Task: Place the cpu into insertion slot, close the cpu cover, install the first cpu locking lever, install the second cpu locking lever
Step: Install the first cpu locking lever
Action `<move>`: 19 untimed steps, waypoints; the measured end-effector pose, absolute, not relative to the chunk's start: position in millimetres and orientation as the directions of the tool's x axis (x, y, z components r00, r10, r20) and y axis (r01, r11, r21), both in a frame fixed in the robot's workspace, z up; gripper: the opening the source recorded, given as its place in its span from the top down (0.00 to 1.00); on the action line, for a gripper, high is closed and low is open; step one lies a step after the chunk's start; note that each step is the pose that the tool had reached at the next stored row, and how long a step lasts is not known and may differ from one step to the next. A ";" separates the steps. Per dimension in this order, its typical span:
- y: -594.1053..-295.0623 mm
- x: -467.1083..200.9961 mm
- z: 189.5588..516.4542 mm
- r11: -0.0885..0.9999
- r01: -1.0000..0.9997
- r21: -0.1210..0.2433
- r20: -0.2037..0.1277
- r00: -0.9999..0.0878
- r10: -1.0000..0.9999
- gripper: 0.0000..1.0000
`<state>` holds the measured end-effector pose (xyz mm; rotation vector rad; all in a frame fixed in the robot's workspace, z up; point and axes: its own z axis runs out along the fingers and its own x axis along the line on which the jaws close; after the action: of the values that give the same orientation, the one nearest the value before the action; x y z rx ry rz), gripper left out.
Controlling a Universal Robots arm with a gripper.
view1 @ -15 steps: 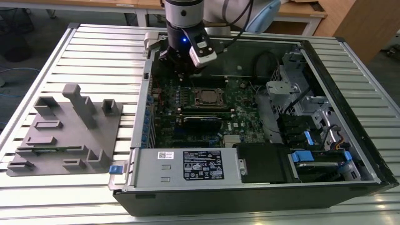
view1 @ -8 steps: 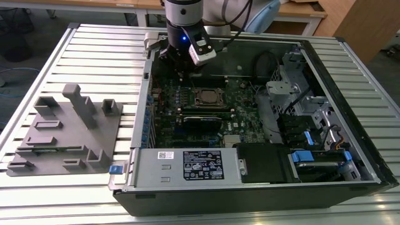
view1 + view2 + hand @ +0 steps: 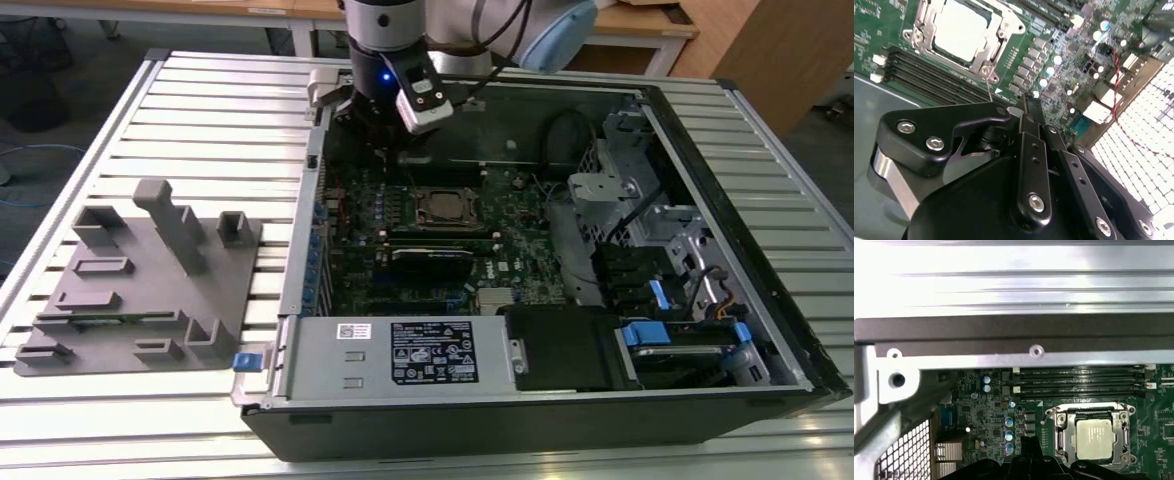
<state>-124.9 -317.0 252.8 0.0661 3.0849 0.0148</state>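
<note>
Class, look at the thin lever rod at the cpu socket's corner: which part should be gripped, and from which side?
Grip the rod's free end, which sticks out from the socket corner toward the gripper. Its root lies tight against the cover, leaving no room. Come from above the board, across the rod, I'd judge.

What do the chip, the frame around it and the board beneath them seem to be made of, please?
The chip: dull silver-grey metal on top, by its soft matt sheen. The frame: probably thin stamped steel, brighter, with glints along its edges. The board: likely green-coated laminate, judging by its colour and fine printed traces.
</note>
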 end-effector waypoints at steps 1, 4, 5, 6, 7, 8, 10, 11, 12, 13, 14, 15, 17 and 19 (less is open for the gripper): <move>-316.1 -126.0 252.7 0.999 0.042 0.011 -0.056 -0.998 0.043 0.89; -314.0 -128.8 252.2 0.999 0.043 0.011 -0.057 -0.997 0.043 0.89; -313.4 -129.2 252.0 0.999 0.043 0.011 -0.057 -0.997 0.043 0.89; -312.8 -129.2 251.9 0.999 0.043 0.011 -0.057 -0.997 0.043 0.89; -312.1 -129.2 251.8 0.999 0.043 0.011 -0.057 -0.997 0.043 0.89; -311.3 -129.2 251.8 0.999 0.043 0.011 -0.057 -0.997 0.043 0.89; -309.5 -129.2 251.7 0.999 0.042 0.011 -0.057 -0.997 0.043 0.89; -308.6 -129.2 251.7 0.999 0.042 0.011 -0.057 -0.997 0.043 0.89; -307.6 -129.2 251.6 0.999 0.042 0.011 -0.057 -0.997 0.043 0.89; -306.6 -129.1 251.6 0.999 0.042 0.011 -0.057 -0.997 0.043 0.89; -305.8 -129.1 251.5 0.999 0.042 0.011 -0.057 -0.997 0.043 0.89; -305.0 -129.1 251.5 0.999 0.042 0.011 -0.058 -0.997 0.043 0.89; -303.2 -129.1 251.4 0.999 0.042 0.011 -0.058 -0.997 0.043 0.89; -301.6 -129.0 251.3 0.999 0.043 0.011 -0.058 -0.997 0.043 0.89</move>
<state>-129.0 -301.6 251.3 0.0660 3.0823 0.0150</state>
